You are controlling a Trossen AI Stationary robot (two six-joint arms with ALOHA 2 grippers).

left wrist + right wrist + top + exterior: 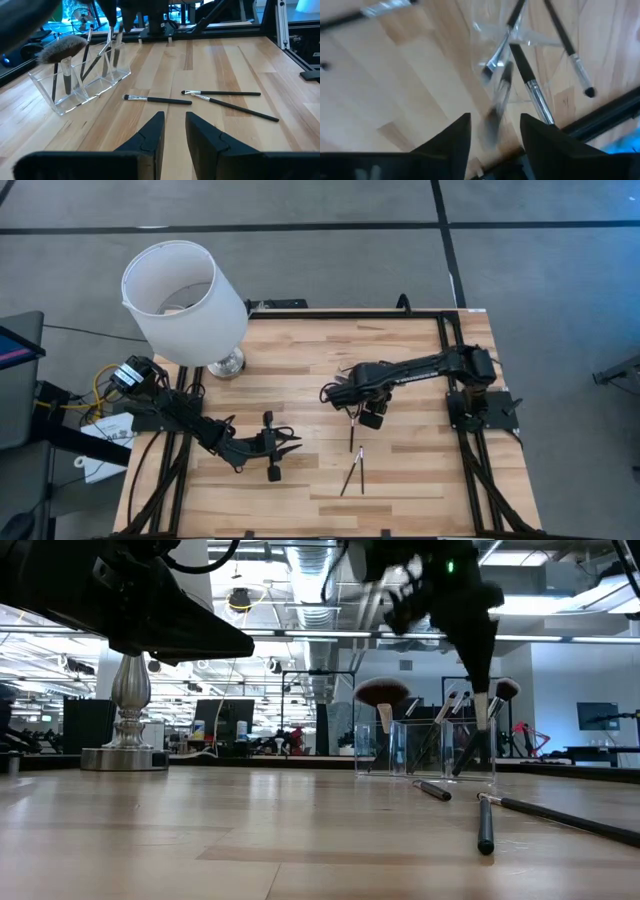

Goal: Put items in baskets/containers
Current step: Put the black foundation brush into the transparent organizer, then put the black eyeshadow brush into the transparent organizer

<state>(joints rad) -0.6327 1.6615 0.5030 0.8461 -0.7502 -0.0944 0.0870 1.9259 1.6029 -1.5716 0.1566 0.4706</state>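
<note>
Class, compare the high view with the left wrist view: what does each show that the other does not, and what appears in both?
Only the high view shows the white lampshade with its silver lamp base, and both arms whole, with the right gripper above the clear holder.

Only the left wrist view shows the clear compartmented holder plainly, with a fluffy brush and thinner brushes standing in it.

Both show the left gripper, open, and three loose brushes lying on the wooden table.

Brushes in and beside the clear holder

A clear plastic tray (425,748) held upright black-handled makeup brushes (381,700); three thin black brushes (485,825) lay on the pale wooden bench (200,830).
</note>
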